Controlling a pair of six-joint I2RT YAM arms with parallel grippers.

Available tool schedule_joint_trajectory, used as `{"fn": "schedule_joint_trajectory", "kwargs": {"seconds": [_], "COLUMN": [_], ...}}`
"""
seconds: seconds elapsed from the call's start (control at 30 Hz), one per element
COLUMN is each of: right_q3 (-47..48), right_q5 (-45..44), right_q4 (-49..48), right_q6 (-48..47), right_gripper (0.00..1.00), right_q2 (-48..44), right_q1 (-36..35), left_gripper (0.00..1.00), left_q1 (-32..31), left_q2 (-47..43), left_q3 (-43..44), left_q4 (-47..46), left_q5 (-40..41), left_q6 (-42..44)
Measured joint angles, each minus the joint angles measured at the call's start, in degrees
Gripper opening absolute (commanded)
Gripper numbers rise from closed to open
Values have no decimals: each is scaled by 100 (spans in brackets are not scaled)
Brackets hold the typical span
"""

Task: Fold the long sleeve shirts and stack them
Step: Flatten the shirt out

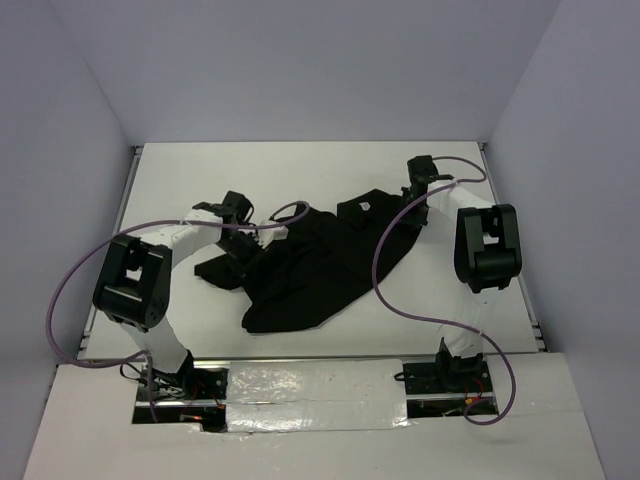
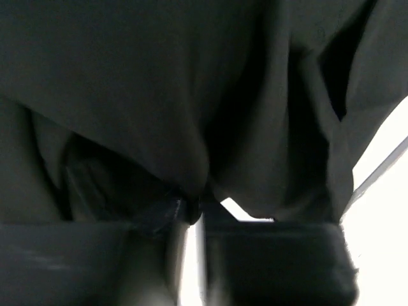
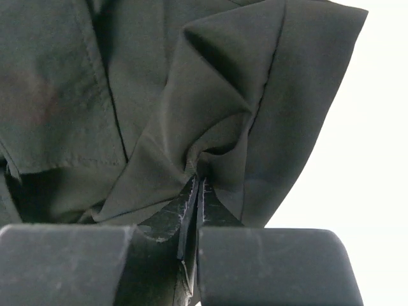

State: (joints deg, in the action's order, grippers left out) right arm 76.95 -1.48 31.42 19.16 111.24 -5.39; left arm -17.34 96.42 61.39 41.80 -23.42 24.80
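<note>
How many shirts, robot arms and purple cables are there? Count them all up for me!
black shirt: 1
robot arms: 2
purple cables: 2
Total: 5

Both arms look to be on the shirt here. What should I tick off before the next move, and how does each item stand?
1. Left gripper shut on the black shirt: ok.
2. Right gripper shut on it: ok.
3. Shirt lying flat: not ok, bunched and creased.
4. White neck label in view: ok.
5. Purple cable clear of fabric: cannot tell; it crosses the shirt in the top view.
</note>
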Motion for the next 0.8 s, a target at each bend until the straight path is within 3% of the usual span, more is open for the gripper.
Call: {"fn": "schedule_joint_trajectory", "kwargs": {"seconds": [0.03, 0.23, 0.4, 0.6, 0.8], "right_q3": [4, 48, 79, 756, 1971], "right_q5": [11, 304, 872, 1447, 1864], "right_q4": [2, 13, -111, -251, -133], "right_q6": [-24, -262, -442, -664, -791], "right_gripper": [0, 0, 0, 0, 0], "right_q2": [-2, -343, -1574, -2802, -3215], "right_q1": [0, 0, 0, 2, 258], "left_gripper": [0, 0, 0, 0, 0], "left_q1": [0, 24, 365, 1176, 1394], "left_q2": [76, 149, 146, 149, 236], "left_q3": [70, 463, 907, 2629, 4819], "left_q4": [9, -90, -332, -608, -389], "left_q5": [-70, -319, -59, 415, 579], "left_q6": [-28, -173, -463, -732, -723]}}
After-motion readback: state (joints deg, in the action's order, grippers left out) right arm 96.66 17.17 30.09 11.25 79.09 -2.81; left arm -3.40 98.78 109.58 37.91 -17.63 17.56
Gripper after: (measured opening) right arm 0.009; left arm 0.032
